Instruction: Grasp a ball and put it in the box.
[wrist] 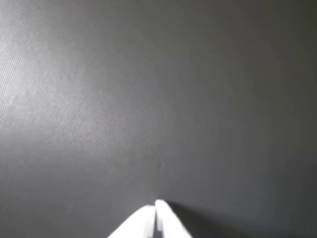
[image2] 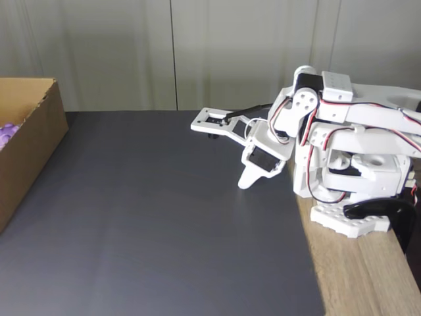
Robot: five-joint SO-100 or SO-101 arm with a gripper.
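Closed gripper (wrist: pixel 157 204) tips, cropped; ball (image2: pixel 6 133) half-hidden in box (image2: pixel 34 141).

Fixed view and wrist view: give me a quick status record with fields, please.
end effector: fingers together, nothing held, over the dark mat
arm pose: folded back by its base
ball: purple, inside the box, mostly hidden by its wall
box: left edge of fixed view, open top
base location: on the wooden tabletop
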